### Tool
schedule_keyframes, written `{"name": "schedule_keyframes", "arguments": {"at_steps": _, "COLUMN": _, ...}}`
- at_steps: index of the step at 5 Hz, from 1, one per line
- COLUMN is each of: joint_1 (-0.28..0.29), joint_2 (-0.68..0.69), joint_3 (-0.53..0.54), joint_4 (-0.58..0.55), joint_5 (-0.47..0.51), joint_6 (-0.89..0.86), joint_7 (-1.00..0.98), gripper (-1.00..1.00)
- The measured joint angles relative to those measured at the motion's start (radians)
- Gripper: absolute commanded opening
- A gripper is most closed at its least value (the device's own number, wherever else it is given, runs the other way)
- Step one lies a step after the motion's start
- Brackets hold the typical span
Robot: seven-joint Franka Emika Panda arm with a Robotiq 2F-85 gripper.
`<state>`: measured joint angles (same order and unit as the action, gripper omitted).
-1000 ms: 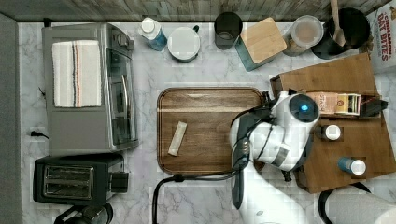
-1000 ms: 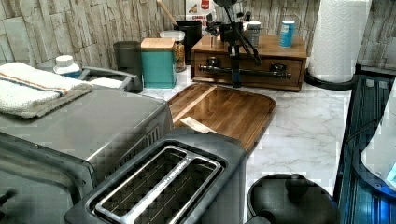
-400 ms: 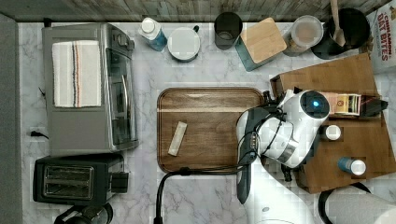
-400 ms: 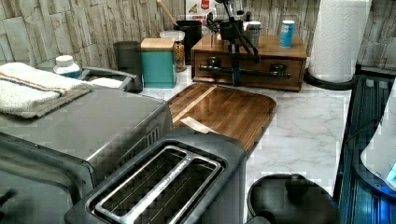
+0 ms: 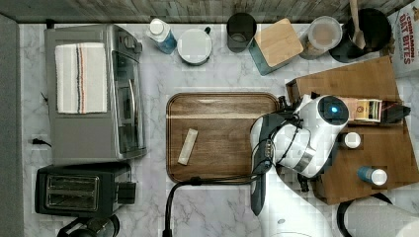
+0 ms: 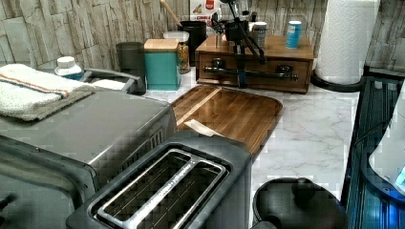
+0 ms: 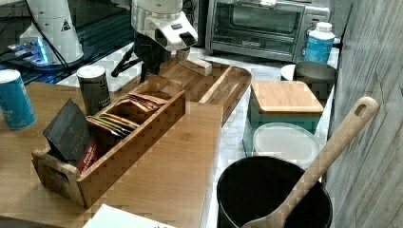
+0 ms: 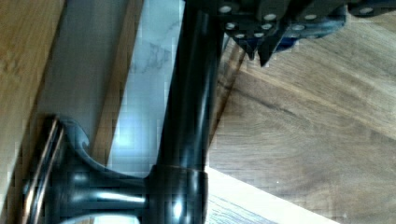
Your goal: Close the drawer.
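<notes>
Drawer (image 6: pixel 253 71) sits nearly flush in the front of a wooden box (image 6: pixel 286 47) at the far end of the marble bench (image 6: pixel 315 129), its long dark bar handle (image 6: pixel 250 73) facing the rounded wooden tray (image 6: pixel 229 112). End effector (image 6: pixel 242 78) of the white Franka arm (image 5: pixel 316 133) hangs down against that handle, just above the tray's edge; whether its fingers are apart or together cannot be told. A small pale packet (image 5: pixel 188 146) lies on the tray. A blue can (image 6: pixel 293 34) stands on the box top in the left view.
</notes>
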<state>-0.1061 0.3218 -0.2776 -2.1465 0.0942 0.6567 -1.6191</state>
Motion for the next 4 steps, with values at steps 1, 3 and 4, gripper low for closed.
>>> {"name": "schedule_keyframes", "arguments": {"at_steps": 1, "joint_1": 0.006, "joint_2": 0.0, "joint_3": -0.006, "joint_4": 0.0, "joint_5": -0.001, "joint_6": 0.0, "joint_7": 0.0, "gripper": -1.0}}
{"name": "schedule_keyframes", "arguments": {"at_steps": 3, "joint_1": 0.022, "joint_2": 0.0, "joint_3": -0.021, "joint_4": 0.0, "joint_5": 0.0, "joint_6": 0.0, "joint_7": 0.0, "gripper": -1.0}}
{"name": "schedule_keyframes", "arguments": {"at_steps": 4, "joint_1": 0.025, "joint_2": 0.0, "joint_3": -0.023, "joint_4": 0.0, "joint_5": 0.0, "joint_6": -0.001, "joint_7": 0.0, "gripper": -1.0}}
